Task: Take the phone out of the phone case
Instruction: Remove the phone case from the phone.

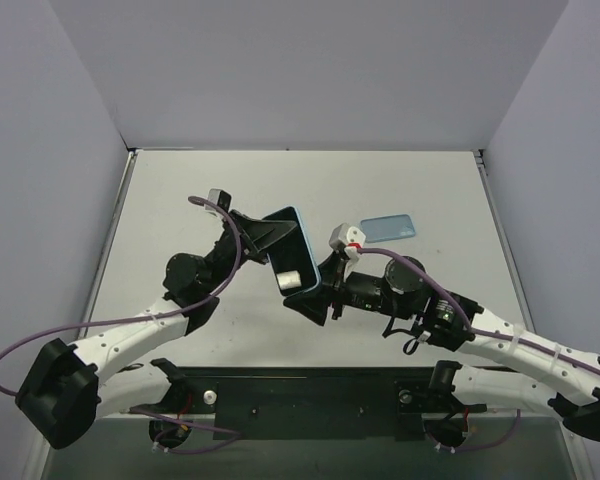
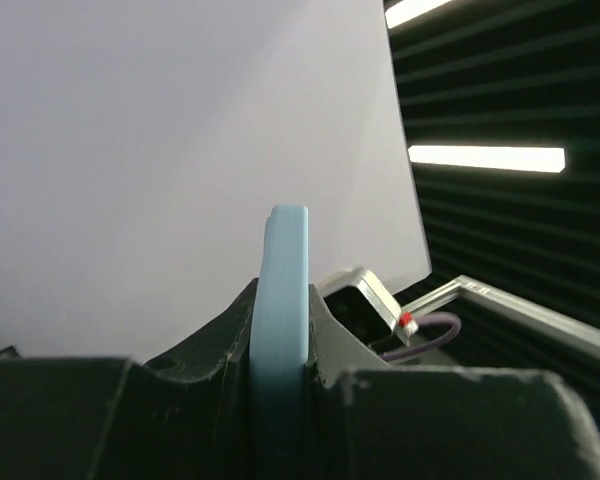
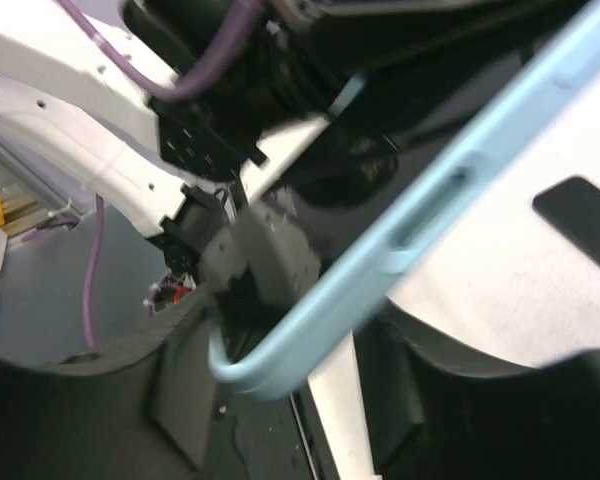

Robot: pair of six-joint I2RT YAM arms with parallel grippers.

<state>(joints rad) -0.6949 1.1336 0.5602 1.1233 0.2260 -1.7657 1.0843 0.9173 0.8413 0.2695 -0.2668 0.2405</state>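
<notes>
One blue phone case (image 1: 291, 240) in mid-air, left hand (image 1: 270, 238) clamped on its edge, right hand (image 1: 315, 290) parted loosely round its corner.

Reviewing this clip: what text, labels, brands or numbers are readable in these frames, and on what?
None can be read.
The light blue phone case shows no print in any view.
The blue phone lying flat is too small to tell.

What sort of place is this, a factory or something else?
Probably a robotics lab's test booth: plain grey walls enclose a single white table, a left arm and a right arm are bolted at its near edge, and strip lights glow overhead.
</notes>
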